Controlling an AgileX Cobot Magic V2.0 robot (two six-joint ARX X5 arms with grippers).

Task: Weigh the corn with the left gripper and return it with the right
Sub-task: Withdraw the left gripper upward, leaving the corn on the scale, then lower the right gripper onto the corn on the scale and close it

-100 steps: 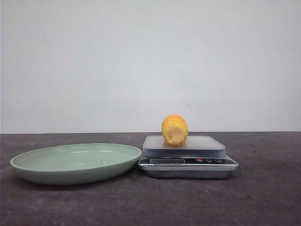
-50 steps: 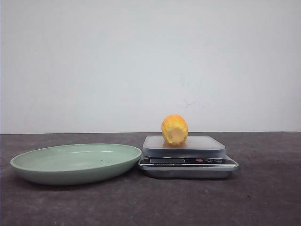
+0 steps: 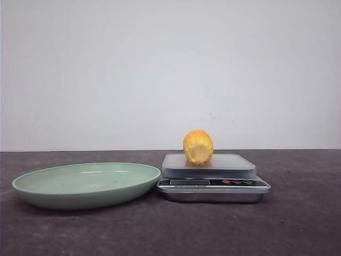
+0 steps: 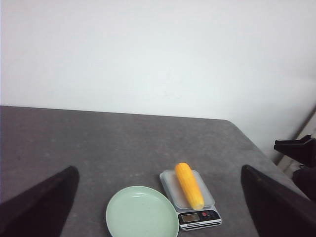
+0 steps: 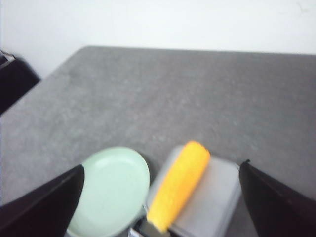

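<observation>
Lying lengthwise on the scale (image 3: 213,178), corn (image 3: 197,147) sits beside the green plate (image 3: 85,184). Both grippers wide open, empty, well above. Risk: round cob rolls off if the right gripper (image 5: 158,197) nudges it.

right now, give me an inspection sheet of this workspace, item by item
surface: dark grey table, bare around the items
job's things: corn lying on the scale platform, a full-length cob in the wrist views, its cut end facing the front camera
clutter: empty green plate left of the scale
grippers: left gripper and right gripper open, empty, well above the table
cables: nothing seen
surroundings: plain white wall behind; dark equipment at the table's edges
</observation>
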